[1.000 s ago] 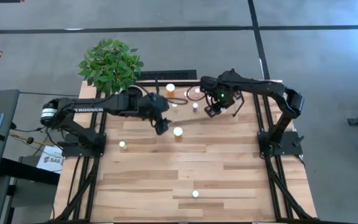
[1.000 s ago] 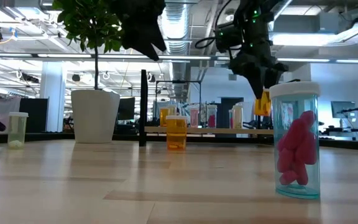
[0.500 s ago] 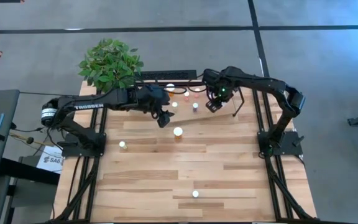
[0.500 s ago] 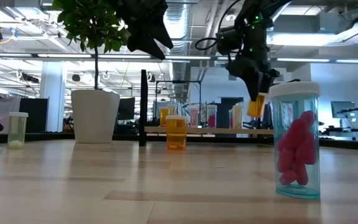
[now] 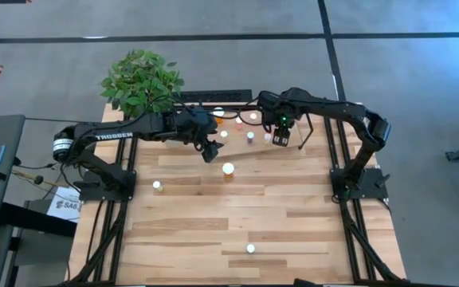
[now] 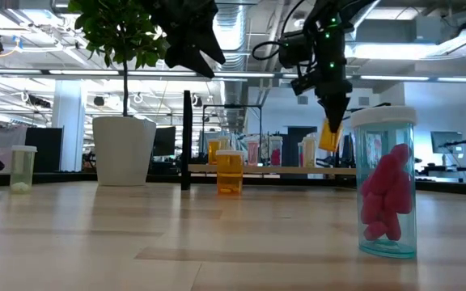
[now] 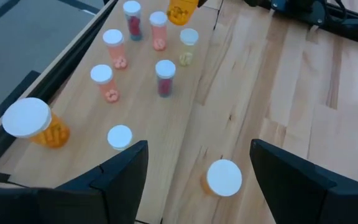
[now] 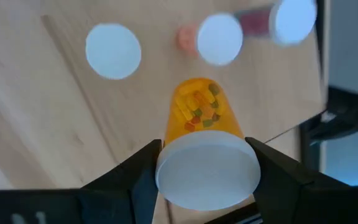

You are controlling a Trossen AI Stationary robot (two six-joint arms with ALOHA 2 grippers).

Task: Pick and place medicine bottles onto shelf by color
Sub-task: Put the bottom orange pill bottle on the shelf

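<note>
Small orange medicine bottle with round white cap, clamped at the cap between the fingers of the right gripper and hanging in the air above the light wooden shelf board, clear of it; yellow and green capsules show through its body. Light wooden shelf board with thin black uprights: at the far edge of the pale plank tabletop, carrying a cluster of small white-capped bottles with pinkish and pale contents and one larger orange bottle at its end. Left gripper: fingers spread wide, holding nothing, raised over the tabletop just in front of the shelf. Orange bottle, standing upright: on the planks near the shelf. Clear bottle of pink-red tablets and pale bottle: well apart from the shelf. Leafy green plant in a white pot: beside the shelf's end. Room beyond: grey floor, ceiling ducts, workstations.
</note>
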